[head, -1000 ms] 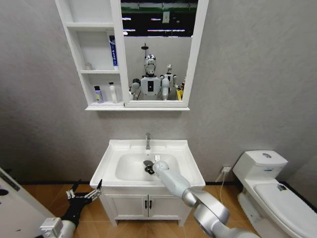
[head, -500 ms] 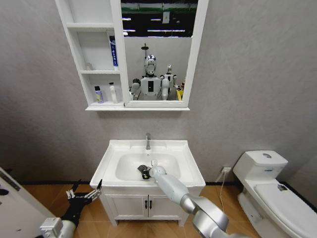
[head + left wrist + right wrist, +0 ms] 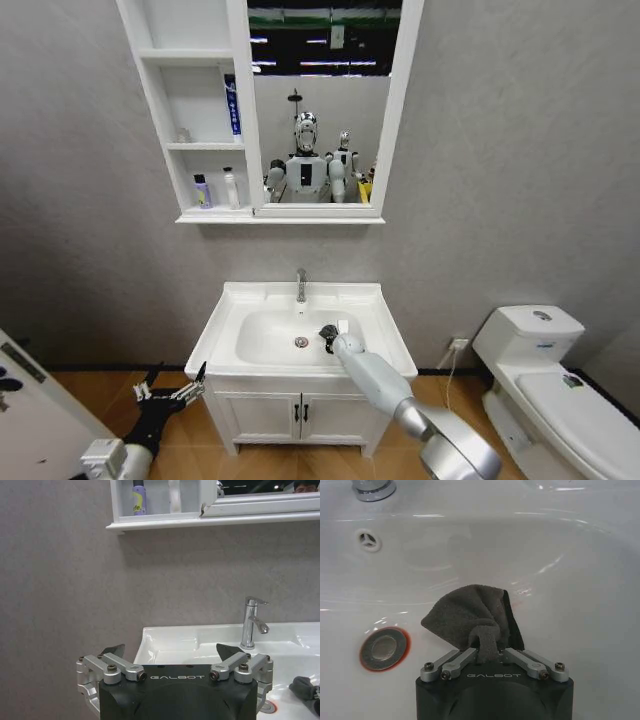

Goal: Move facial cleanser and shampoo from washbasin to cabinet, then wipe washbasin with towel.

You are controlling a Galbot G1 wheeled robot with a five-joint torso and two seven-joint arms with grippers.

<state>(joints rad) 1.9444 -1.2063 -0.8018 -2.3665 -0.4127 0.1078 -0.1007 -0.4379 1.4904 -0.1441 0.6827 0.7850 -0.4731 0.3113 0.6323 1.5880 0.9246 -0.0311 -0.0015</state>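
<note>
Towel (image 3: 475, 617) pinched by right gripper (image 3: 490, 652) at centre frame, low in washbasin (image 3: 570, 580); thin pinch could slip mid-wipe. Left gripper (image 3: 170, 655) spread wide.

towel (image 3: 470, 617) lower part hidden by right tool (image 3: 492, 652) | cabinet (image 3: 190, 110) top cut off

Even, bright indoor light falls from above. Glare streaks shine on the wet white washbasin (image 3: 560, 555) and the tap (image 3: 251, 622). The mirror (image 3: 320, 100) reflects ceiling strip lights. Soft shadow lies under the cabinet (image 3: 195, 110). Straight lines bow toward the head view's edges.
</note>
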